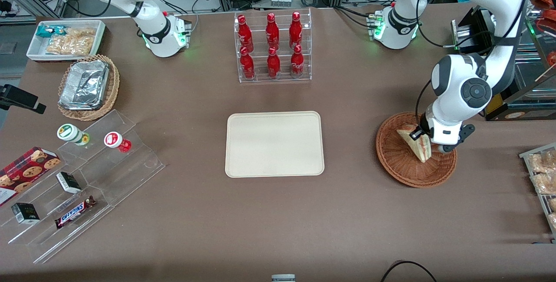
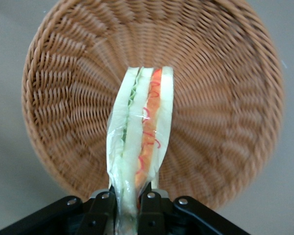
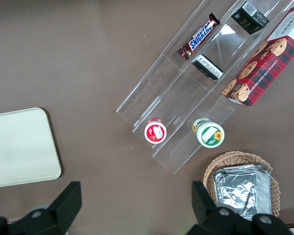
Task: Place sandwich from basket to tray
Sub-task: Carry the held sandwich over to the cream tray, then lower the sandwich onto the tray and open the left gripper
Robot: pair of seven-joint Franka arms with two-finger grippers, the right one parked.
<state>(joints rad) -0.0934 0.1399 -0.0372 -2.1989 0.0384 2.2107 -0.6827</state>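
1. Front view: the tray (image 1: 274, 144) sits bare mid-tabletop, nothing delivered to it yet.
2. Toward the working arm's end, the basket (image 1: 416, 151) sits under the sandwich (image 1: 416, 143), which appears lifted clear of the weave.
3. The gripper (image 2: 130, 203) hangs over the basket, jaws pinched narrow on the wrapped wedge.
4. Grasp done; carry and release on the tray remain.

I see glossy white arm shells | dark grey round joint cap | black cables looped along my working arm | green lights on both bases | gripper (image 2: 130, 205) black, silver screws on its fingers (image 2: 102, 210)
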